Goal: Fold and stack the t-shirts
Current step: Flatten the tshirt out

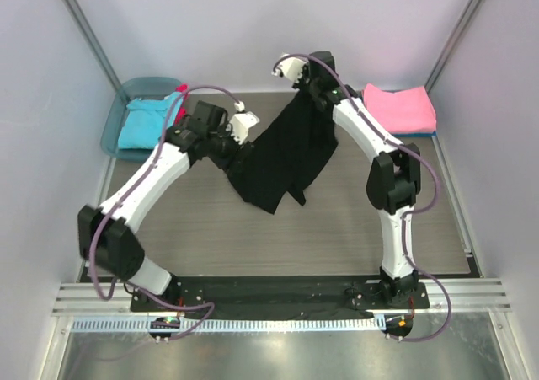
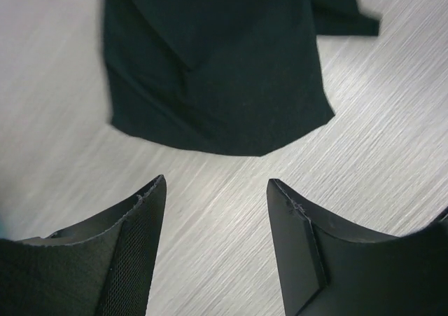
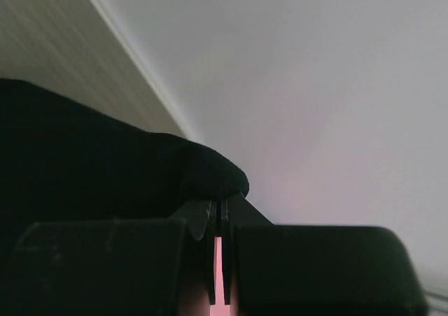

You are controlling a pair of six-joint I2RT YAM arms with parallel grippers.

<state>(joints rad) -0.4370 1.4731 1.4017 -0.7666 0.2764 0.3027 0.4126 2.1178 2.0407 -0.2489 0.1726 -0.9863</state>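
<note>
Right end effector (image 3: 218, 207) is fully closed, pinching a bunched edge of the black t-shirt (image 1: 286, 157). It holds that edge high at 12 o'clock so the cloth hangs and drapes down toward the centre of the surface (image 1: 354, 228). The lower hem trails on the wood. My read: the lift lets gravity pull the shirt open before it is laid flat to fold.

Left end effector (image 2: 215, 190) is about half open and holds nothing. It hovers at 9 o'clock of the shirt with its jaws aimed at the hem, just short of it. Likely lining up a second corner grab so both arms can spread the shirt.

Pink t-shirt (image 1: 397, 108) sits folded at 1-2 o'clock on a blue t-shirt (image 1: 433, 128), so that looks like the finished stack.

Tub (image 1: 118, 119) at 10 o'clock holds a turquoise t-shirt (image 1: 145, 125) and a red t-shirt (image 1: 180, 88), apparently waiting their turn.

No readable writing, logo or label in any view. No print shows on the black shirt from here.
</note>
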